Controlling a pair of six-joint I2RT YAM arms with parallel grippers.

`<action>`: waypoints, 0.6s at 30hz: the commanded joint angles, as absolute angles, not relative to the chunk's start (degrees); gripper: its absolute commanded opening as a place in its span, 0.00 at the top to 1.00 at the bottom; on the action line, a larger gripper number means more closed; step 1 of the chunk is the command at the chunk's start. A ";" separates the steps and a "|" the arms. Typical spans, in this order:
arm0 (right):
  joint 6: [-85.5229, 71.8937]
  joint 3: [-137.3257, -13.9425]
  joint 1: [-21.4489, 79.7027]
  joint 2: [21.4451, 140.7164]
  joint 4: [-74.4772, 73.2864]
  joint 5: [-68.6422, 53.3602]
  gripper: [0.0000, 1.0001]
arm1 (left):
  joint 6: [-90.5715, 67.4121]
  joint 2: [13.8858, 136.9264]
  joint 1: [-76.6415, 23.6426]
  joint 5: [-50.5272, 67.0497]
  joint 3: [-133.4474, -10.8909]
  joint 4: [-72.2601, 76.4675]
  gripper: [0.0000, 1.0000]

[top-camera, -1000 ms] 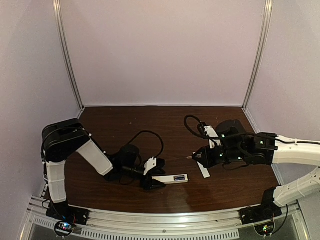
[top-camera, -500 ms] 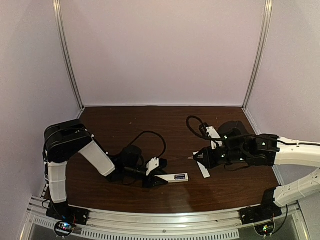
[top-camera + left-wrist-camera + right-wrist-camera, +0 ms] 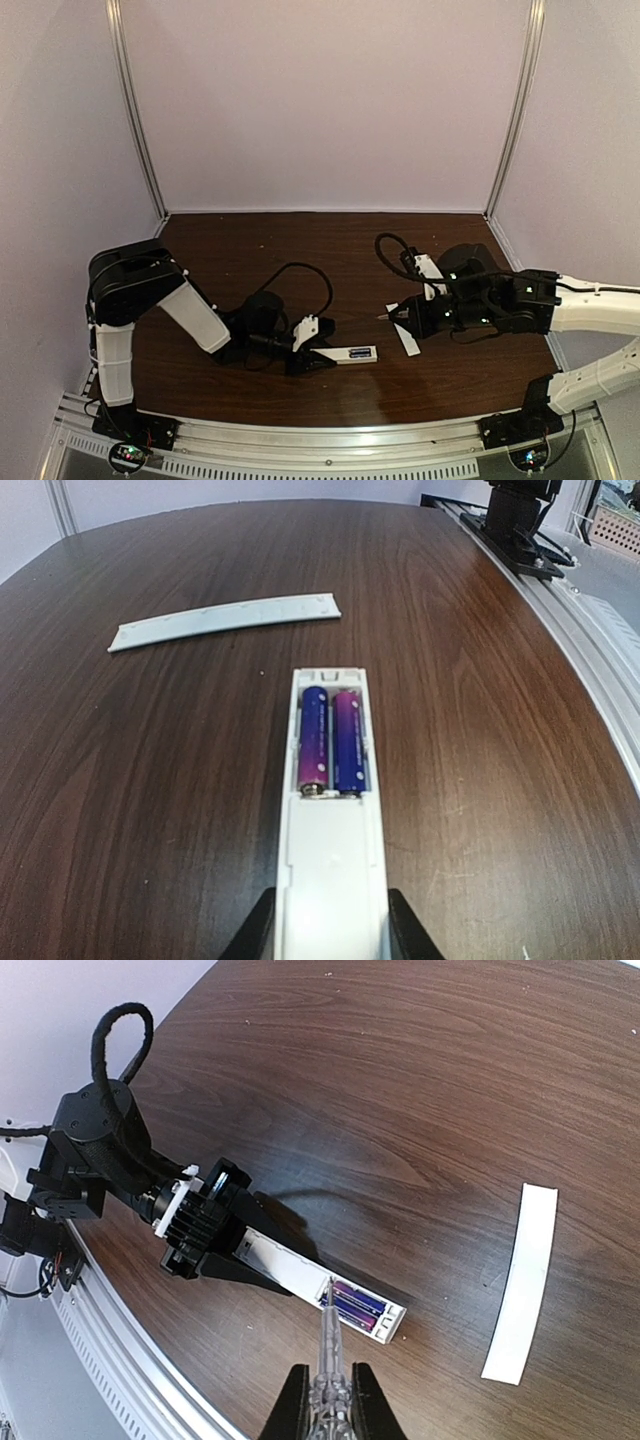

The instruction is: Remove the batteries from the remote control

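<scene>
The white remote control [image 3: 333, 880] lies flat on the brown table with its bay uncovered. Two blue-purple batteries [image 3: 333, 740] sit side by side in it. My left gripper [image 3: 330, 935] is shut on the remote's near end, a black finger pressed on each long side. From above, the remote [image 3: 350, 355] is near the front centre with the left gripper [image 3: 312, 350] at its left end. My right gripper [image 3: 328, 1400] is shut on a clear-handled screwdriver [image 3: 328, 1360]. Its tip points at the batteries [image 3: 358, 1307], and from above it hangs apart from the remote.
The thin white cover strip [image 3: 406, 338] lies loose right of the remote, under my right gripper [image 3: 405, 315]; it also shows as a cover strip [image 3: 522, 1280] from the wrist. A metal rail [image 3: 300, 440] runs along the near table edge. Pale walls close in the back and sides.
My left gripper's fingers have closed in onto the remote's sides, and that gripper has crept slightly right. The right gripper with the screwdriver has barely shifted.
</scene>
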State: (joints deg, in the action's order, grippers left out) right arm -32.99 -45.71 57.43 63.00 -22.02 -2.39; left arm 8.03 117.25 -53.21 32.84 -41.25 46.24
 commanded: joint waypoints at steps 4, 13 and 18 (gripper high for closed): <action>-33.08 -44.75 56.87 61.20 -21.85 -0.26 1.00 | 7.65 113.91 -53.42 32.47 -39.31 47.85 1.00; -33.05 -44.56 56.61 60.02 -22.31 1.48 1.00 | 5.56 108.82 -52.74 25.21 -33.90 53.77 1.00; -33.16 -44.65 56.60 59.38 -22.45 1.54 1.00 | 1.59 107.03 -50.14 25.40 -34.66 50.60 1.00</action>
State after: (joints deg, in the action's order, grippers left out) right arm -32.99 -45.36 56.95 60.64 -22.06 -0.08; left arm 5.37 109.45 -52.36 26.59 -34.17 48.64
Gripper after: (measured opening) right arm 0.105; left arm 0.300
